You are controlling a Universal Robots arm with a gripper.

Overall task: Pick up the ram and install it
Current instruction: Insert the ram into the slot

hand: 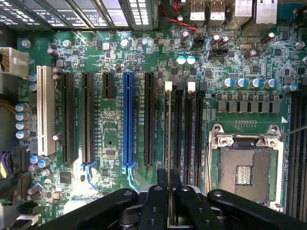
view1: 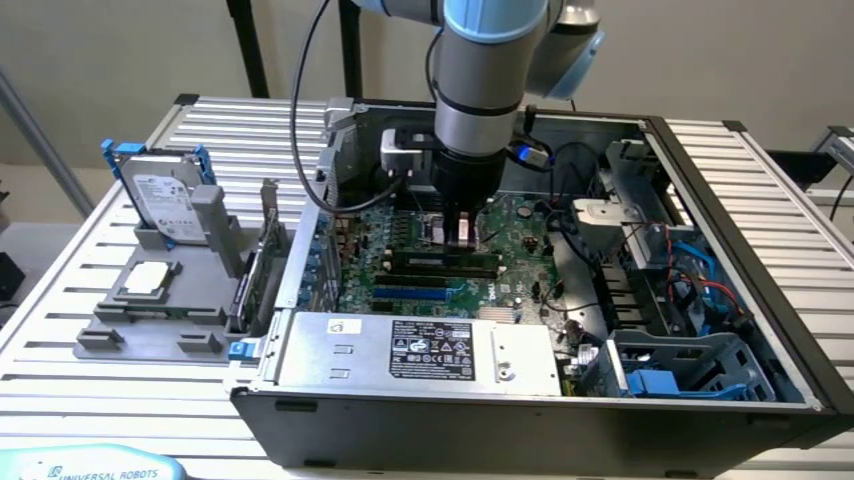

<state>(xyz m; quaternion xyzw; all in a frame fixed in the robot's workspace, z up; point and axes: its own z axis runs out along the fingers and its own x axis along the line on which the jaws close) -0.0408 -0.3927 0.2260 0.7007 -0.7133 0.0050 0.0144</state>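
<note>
inside, jaws point(hand: 169, 191) grip the ram point(hand: 169, 143) above the motherboard point(hand: 110, 139), case point(view1: 534, 420) on slatted table point(view1: 120, 400).

Open top of the computer case point(view1: 747, 250), giving access from above to the motherboard point(hand: 115, 124). Descent is bounded by the power supply point(view1: 420, 350) along the case's near wall and the drive cage point(view1: 694, 365) with loose cables point(view1: 601, 260) toward the exterior view's right. The pincer point(hand: 169, 179) stands between neighbouring memory slots point(hand: 192, 129), closed on the ram point(hand: 169, 143), beside the open processor socket point(hand: 244, 170).

robotics lab or workshop: open pc case point(view1: 561, 400) on slatted aluminium bench point(view1: 54, 350), grey parts fixture point(view1: 160, 300).
</note>
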